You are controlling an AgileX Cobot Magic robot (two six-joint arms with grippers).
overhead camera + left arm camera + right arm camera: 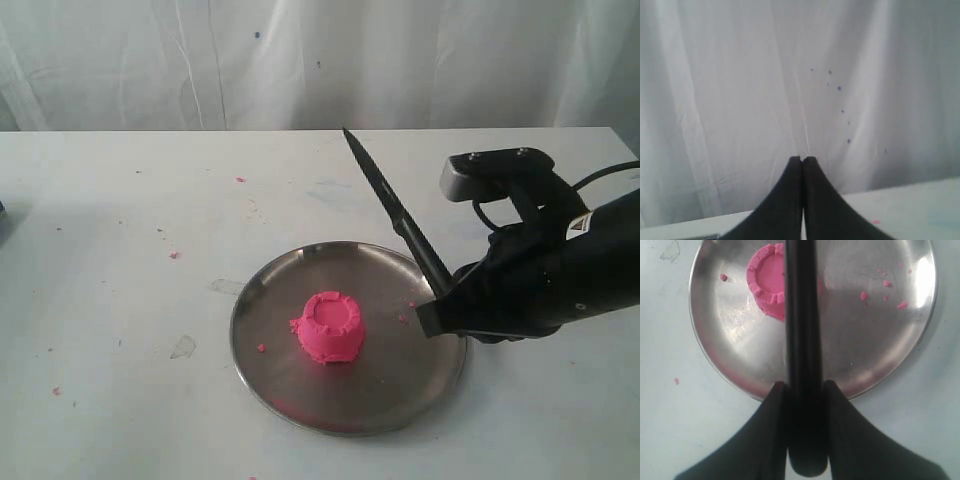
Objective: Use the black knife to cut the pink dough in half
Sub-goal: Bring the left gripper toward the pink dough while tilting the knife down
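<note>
The bright pink cup-shaped dough lump [328,326], whole, with notched rim and flat top, sits just off centre toward 9 o'clock on the round steel plate [400,385]. At the plate's 3 o'clock rim my right gripper [442,300] pinches the long black knife [392,205], blade raised toward 11 o'clock. My left gripper [801,161] is pressed together.

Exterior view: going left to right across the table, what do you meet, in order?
pink crumb → steel plate (left rim) → pink dough → black knife → right end effector, closed on the knife's handle.
</note>
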